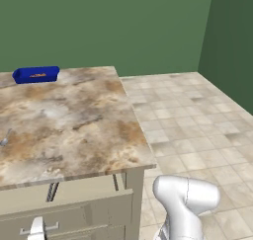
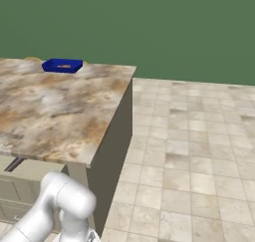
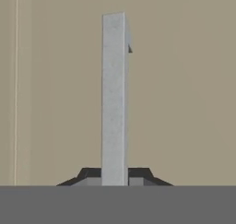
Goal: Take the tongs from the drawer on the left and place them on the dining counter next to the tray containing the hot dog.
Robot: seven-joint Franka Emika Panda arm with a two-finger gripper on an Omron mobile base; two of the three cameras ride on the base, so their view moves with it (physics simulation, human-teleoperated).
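Here the hand (image 3: 114, 174) pinches the drawer (image 1: 69, 204) handle (image 3: 114, 98); the tray (image 1: 36, 75) sits at the counter's (image 1: 69, 125) far edge.

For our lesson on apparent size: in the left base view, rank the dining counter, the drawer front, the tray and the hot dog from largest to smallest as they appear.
1. Counter
2. Drawer, partly cut off by the frame
3. Tray, far from the camera, so it looks small
4. Hot dog, barely visible inside the tray

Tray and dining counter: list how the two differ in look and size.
Colour: the tray is plain bright blue; the dining counter is brown, beige and white marbled stone. Size: the tray is small, the counter far larger. Form: the tray has low raised sides, the counter is a flat slab. Both are rectangular.
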